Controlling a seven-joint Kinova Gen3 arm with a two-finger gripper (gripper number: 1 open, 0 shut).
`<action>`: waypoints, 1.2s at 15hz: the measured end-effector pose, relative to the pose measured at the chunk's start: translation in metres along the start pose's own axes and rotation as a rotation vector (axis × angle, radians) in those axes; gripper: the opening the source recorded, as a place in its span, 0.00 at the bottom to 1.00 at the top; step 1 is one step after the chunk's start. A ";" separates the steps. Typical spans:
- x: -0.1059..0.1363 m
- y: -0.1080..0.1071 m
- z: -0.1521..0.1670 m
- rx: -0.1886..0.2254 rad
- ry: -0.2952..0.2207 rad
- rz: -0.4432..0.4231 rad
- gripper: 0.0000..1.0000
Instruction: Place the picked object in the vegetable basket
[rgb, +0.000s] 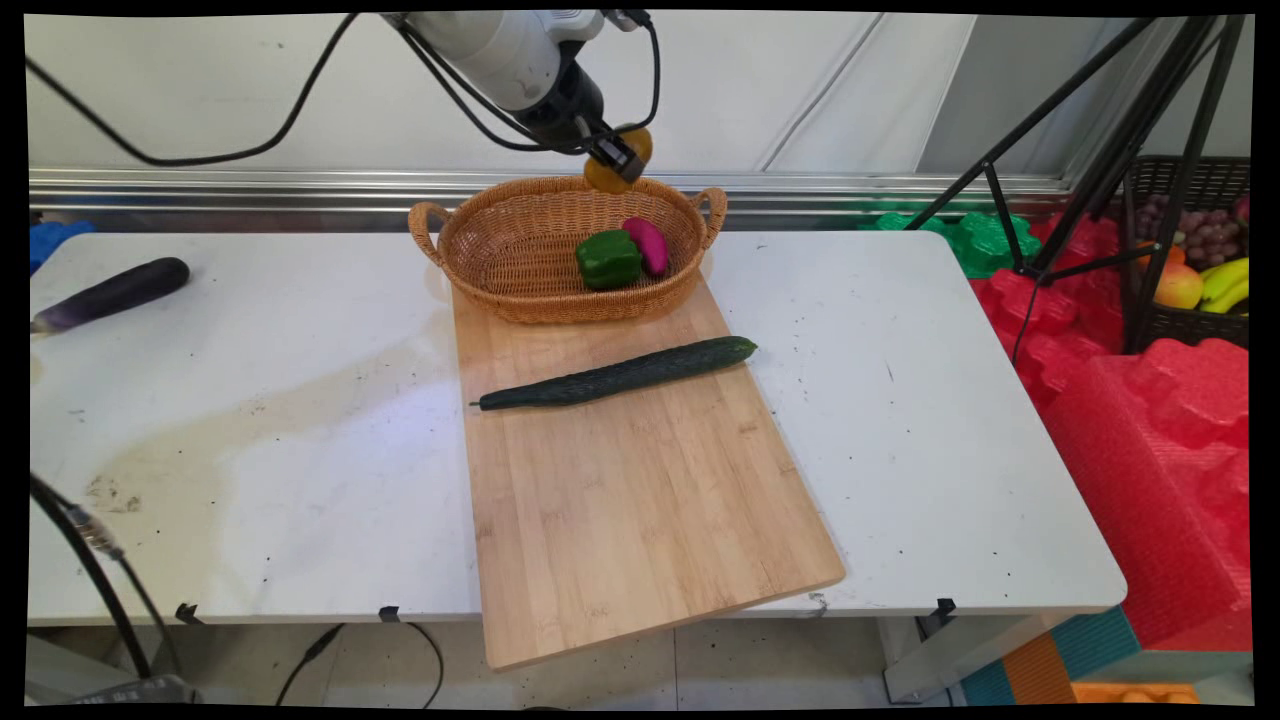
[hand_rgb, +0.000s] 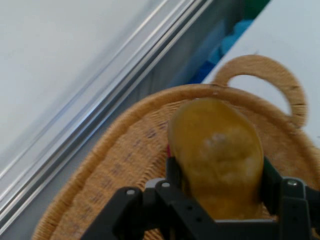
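white table fills most of the main view, its top scuffed and stained brownish toward the lower left, with a pale wall and a metal rail behind it along the upper part of the frame. off the right edge lie red foam blocks, some green foam, a black tripod and a dark crate of fruit. a long bamboo cutting board runs from the centre down to the lower middle, overhanging the table's near edge. on it lies a dark green cucumber, its long axis nearly level across the frame, stem tip pointing left and the blunt end raised slightly to the right. at the board's upper end sits a wicker basket with two handles, holding a green bell pepper and a magenta piece just beside it, on the basket's right side. a purple eggplant lies at the far left, well apart, tilted up to the right.

at top centre the gripper hangs over the basket's far rim, clenched on a yellow-orange rounded fruit — what kind cannot be told. in the hand view the fruit sits between the black fingers, its longer axis running up the frame away from the linkage, with the basket weave and one handle below and behind it.
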 end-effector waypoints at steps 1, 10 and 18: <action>0.000 -0.006 0.009 0.012 -0.009 -0.003 0.00; -0.021 -0.040 0.070 0.055 -0.111 0.032 0.00; -0.041 -0.037 0.093 0.044 -0.154 0.050 0.00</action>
